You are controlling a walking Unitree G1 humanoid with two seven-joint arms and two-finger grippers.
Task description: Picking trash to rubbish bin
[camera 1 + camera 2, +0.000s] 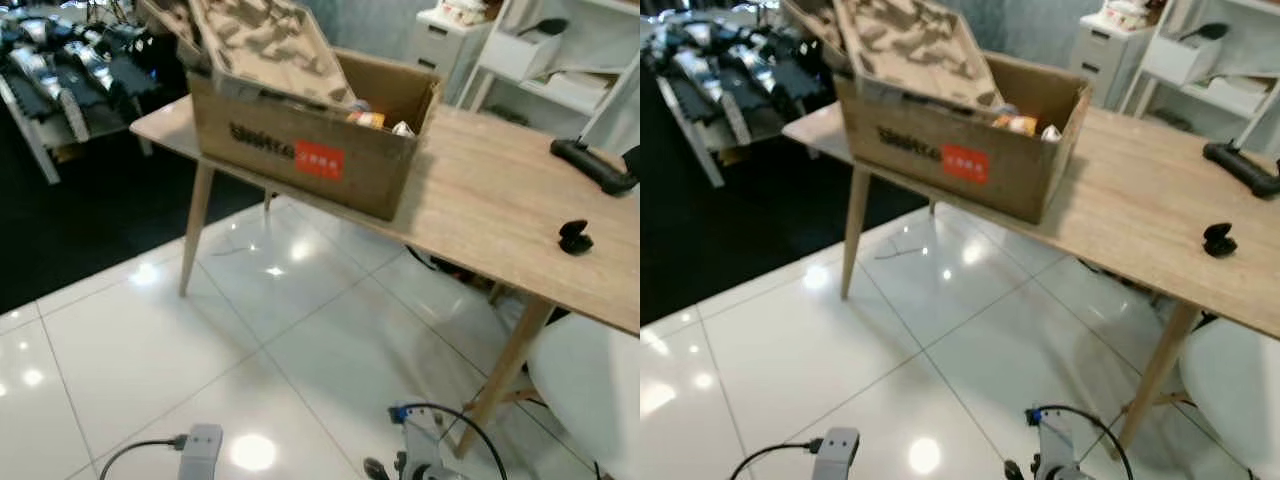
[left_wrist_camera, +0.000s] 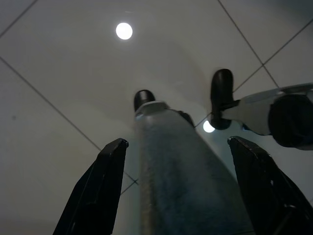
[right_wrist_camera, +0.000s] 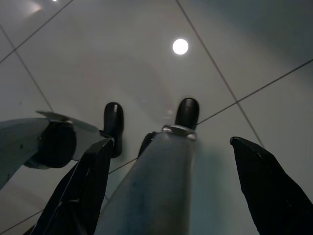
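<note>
You are looking down on a light wooden bench [image 1: 500,200] with splayed wooden legs, running from about ten o'clock across to three o'clock of the head view; on its near-left end sits an open brown cardboard box [image 1: 310,150] with dark lettering and a red label on its front face, a moulded tan pulp insert [image 1: 265,45] propped tilted out of its top; inside the box, at its far right corner, you can make out small pieces of trash [image 1: 1020,123], orange and pale, too small to tell further; a rubbish bin cannot be made out anywhere. On the bench at three o'clock lies a long black handheld device [image 1: 592,165], and just nearer you a small black clip-like object [image 1: 574,237], the two apart; beyond the bench at one o'clock stand white shelving [image 1: 560,60] and a small white drawer unit [image 1: 445,40]; at ten o'clock dark equipment on a rack [image 1: 60,70] stands on a black floor area. The glossy white tiled floor [image 1: 150,340] reflects ceiling lights.

Your left tool [image 2: 178,147] hangs beside the robot's grey leg above the tiles, its two black fingers [image 2: 105,181] spread wide apart and holding nothing; your right tool [image 3: 171,147] hangs likewise, fingers [image 3: 264,181] wide apart and empty.
</note>
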